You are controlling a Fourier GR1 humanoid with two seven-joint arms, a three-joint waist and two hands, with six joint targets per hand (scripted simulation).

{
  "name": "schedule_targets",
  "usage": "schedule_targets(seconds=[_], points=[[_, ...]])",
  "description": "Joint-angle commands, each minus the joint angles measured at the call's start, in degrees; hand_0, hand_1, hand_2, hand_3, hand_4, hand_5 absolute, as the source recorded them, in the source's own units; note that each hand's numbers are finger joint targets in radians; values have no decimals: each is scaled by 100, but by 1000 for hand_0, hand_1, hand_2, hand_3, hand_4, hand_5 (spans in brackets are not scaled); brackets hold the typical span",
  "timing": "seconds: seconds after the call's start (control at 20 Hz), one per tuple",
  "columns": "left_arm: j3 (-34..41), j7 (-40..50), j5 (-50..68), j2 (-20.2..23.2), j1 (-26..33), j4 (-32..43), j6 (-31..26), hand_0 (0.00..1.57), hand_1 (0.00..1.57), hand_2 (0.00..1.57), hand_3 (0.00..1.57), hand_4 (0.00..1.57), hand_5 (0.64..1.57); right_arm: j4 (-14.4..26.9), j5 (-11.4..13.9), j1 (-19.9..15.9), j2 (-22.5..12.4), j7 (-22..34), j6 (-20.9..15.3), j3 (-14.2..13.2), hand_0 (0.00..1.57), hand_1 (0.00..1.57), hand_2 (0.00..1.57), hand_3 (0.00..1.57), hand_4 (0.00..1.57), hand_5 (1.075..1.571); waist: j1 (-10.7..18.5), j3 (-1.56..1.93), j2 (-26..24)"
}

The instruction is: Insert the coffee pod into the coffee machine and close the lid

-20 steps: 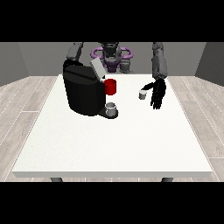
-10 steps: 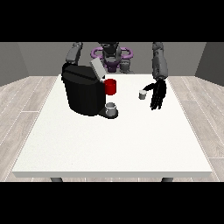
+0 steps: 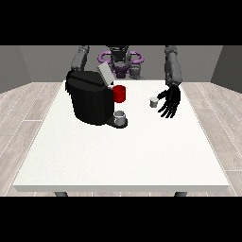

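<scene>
Plainly, the reach for the coffee pod (image 3: 153, 102) was the step in hand. The small pale pod stood on the table (image 3: 123, 156), well off to the view's right of the black coffee machine (image 3: 90, 100), whose lid (image 3: 105, 74) stood tilted up and open. A red part (image 3: 119, 93) showed on the machine's right side and a grey cup (image 3: 120, 116) sat at its base.

The robot hand at the view's right (image 3: 169, 101) hung just right of the pod, fingers spread and relaxed, holding nothing; I could not tell whether a fingertip brushed it. To my eye, the next move called for those fingers to close round the pod and carry it across to the machine's open top.

The other robot hand was hidden behind the machine.
</scene>
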Motion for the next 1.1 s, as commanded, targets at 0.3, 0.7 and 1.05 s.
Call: schedule_targets(seconds=[0.3,0.7,1.05], points=[[-399,-79,-368,-663,0,142,96,1200,1200,1206,1077,0,1571,336,90,-168,144,-157,-151,28,0,0,0,0,359,1571,-15,-73,-26],[-599,288,-758,-1016,-16,12,380,1151,1151,1262,1182,323,1571,896,-72,-241,-95,-206,17,-269,0,0,0,0,361,1571,108,-70,-322],[-394,-448,-658,-980,-16,166,310,1367,1367,1422,1365,678,1571,966,-116,48,-10,-165,-106,-306,0,0,0,0,409,1571,200,-72,-724]])
